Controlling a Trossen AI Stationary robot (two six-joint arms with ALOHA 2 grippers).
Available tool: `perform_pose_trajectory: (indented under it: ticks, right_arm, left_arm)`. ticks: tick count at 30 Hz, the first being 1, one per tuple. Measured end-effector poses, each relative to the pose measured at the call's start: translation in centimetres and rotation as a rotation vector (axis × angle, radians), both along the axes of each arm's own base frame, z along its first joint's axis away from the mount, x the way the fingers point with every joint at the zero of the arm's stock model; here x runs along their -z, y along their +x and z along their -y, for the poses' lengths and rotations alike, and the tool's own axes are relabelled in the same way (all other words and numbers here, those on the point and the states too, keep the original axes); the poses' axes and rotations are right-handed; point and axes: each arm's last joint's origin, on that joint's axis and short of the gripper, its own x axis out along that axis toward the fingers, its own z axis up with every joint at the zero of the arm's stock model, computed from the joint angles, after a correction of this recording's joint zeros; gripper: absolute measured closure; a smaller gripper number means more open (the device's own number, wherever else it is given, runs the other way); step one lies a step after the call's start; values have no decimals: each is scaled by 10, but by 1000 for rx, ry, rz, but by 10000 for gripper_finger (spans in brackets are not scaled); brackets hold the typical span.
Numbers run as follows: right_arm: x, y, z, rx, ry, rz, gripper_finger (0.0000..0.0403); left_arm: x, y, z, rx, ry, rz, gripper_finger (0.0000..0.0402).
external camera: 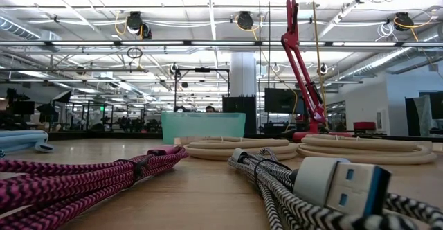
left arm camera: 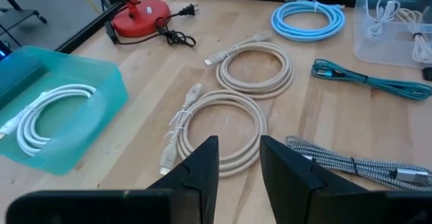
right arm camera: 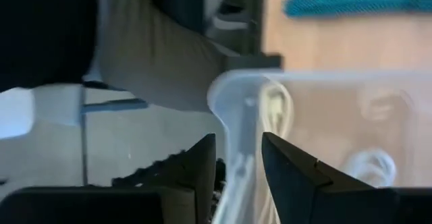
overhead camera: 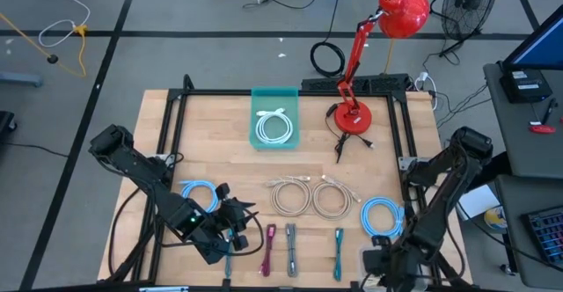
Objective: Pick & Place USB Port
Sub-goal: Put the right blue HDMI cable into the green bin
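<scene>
Several bundled USB cables lie flat on the wooden table: a magenta one (overhead camera: pixel 268 249), a black-and-white braided one (overhead camera: pixel 290 249) with its USB plug (external camera: pixel 342 185) near the low camera, and a teal one (overhead camera: pixel 338 253). Two beige coils (overhead camera: pixel 290 195) (overhead camera: pixel 332 197) and two blue coils (overhead camera: pixel 201 194) (overhead camera: pixel 383 215) lie around them. A teal bin (overhead camera: pixel 274 116) holds a white coil (left arm camera: pixel 47 116). My left gripper (left arm camera: pixel 237 158) (overhead camera: pixel 239 215) is open and hovers by the near beige coil (left arm camera: pixel 219 126). My right gripper (right arm camera: pixel 236 153) is open at the rim of a clear bin (right arm camera: pixel 233 92).
A red desk lamp (overhead camera: pixel 354 116) stands on the far right of the table, its cord and plug (left arm camera: pixel 175 28) trailing on the wood. The clear bin (left arm camera: pixel 398 28) holds white cables. A black frame (overhead camera: pixel 281 92) runs around the table. Bare wood shows between the teal bin and the beige coils.
</scene>
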Motion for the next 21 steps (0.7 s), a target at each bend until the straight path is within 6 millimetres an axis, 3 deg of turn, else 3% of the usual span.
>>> perform_pose_trajectory:
  ticks: [7,13,21]
  right_arm:
    - [-5,29,14,-84,26,144,287]
    - [-4,63,44,-73,-100,303,287]
    - [-4,99,90,76,-305,421,287]
  left_arm:
    - [0,1,-1,1,13,-2,289]
    - [0,1,-1,0,14,-1,289]
    - [0,0,-2,0,19,-8,289]
